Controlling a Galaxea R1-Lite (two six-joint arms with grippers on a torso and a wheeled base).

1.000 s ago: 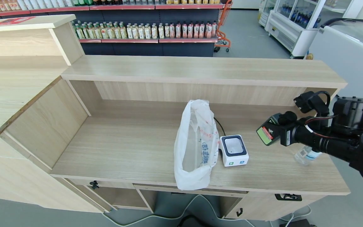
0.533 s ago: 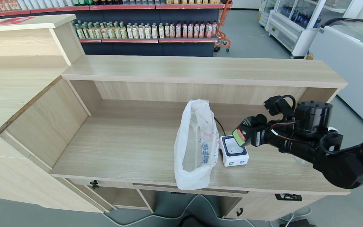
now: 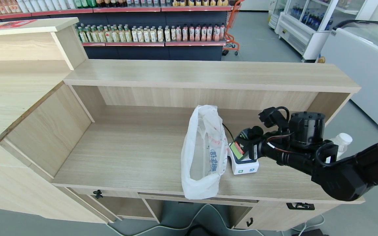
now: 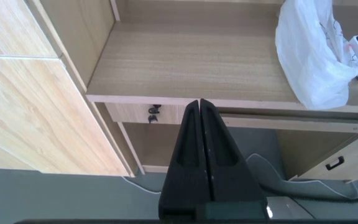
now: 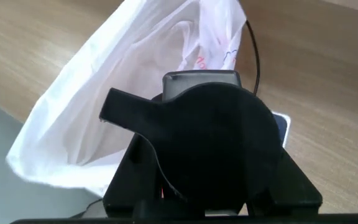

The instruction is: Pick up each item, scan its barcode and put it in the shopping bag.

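Green-labelled item (image 3: pixel 237 150) in right gripper (image 3: pixel 245 147) overlaps scanner (image 3: pixel 245 167) beside shopping bag (image 3: pixel 203 154).

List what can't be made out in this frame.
Item in the right end effector: barcode too small, head view; right wrist view blocked by the item's own black part.
Scanner: window mostly covered by the item, head view.
Bottle: body hidden behind the right arm, head view.
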